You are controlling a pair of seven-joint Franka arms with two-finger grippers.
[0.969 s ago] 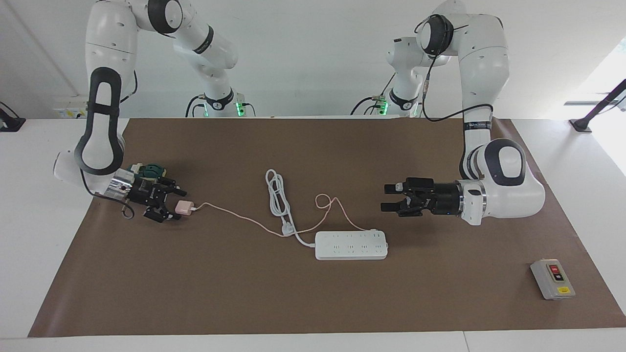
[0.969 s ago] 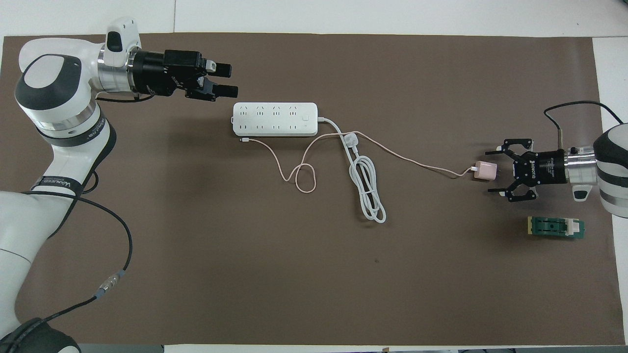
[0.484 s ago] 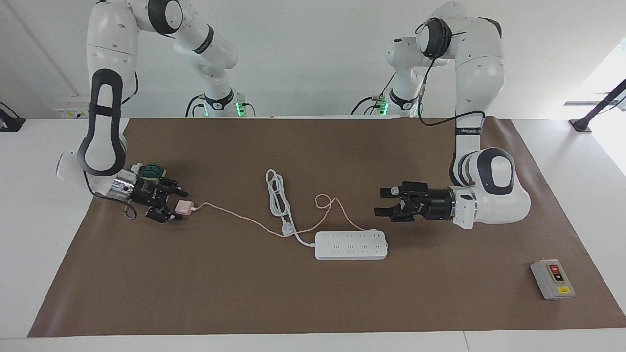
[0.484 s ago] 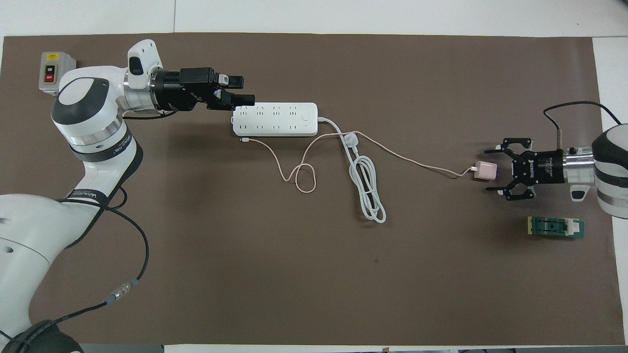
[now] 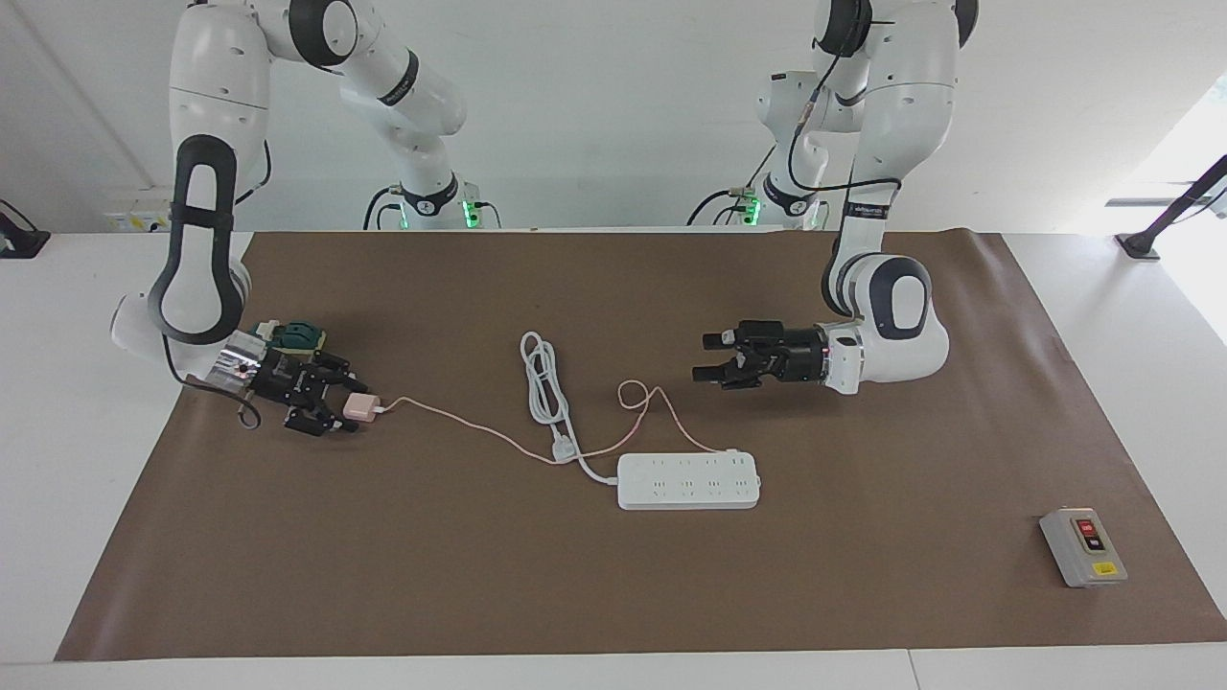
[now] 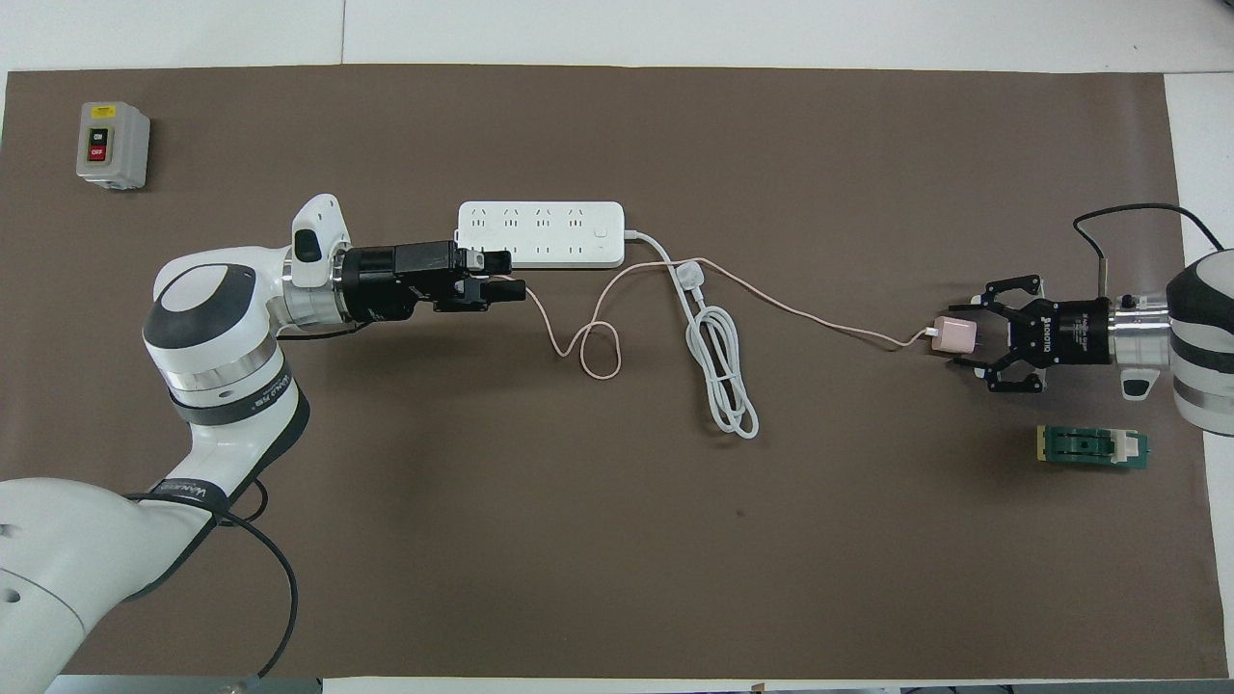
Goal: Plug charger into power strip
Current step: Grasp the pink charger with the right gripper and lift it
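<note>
My right gripper (image 6: 967,337) has its fingers closing around the small pale-pink plastic cube charger (image 6: 954,335), well apart from the long flat white power strip (image 6: 540,233). It looks light, rigid and smooth; I'd pinch its flat sides. My left gripper (image 5: 714,361), fingers parted and empty, hovers near the strip.

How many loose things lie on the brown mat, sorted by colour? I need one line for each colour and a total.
White: 1, the power strip with its cord.
Pink: 1, the charger with its thin cable.
Grey: 1, the switch box.
Green: 1, the small green part.
Total: 4
</note>
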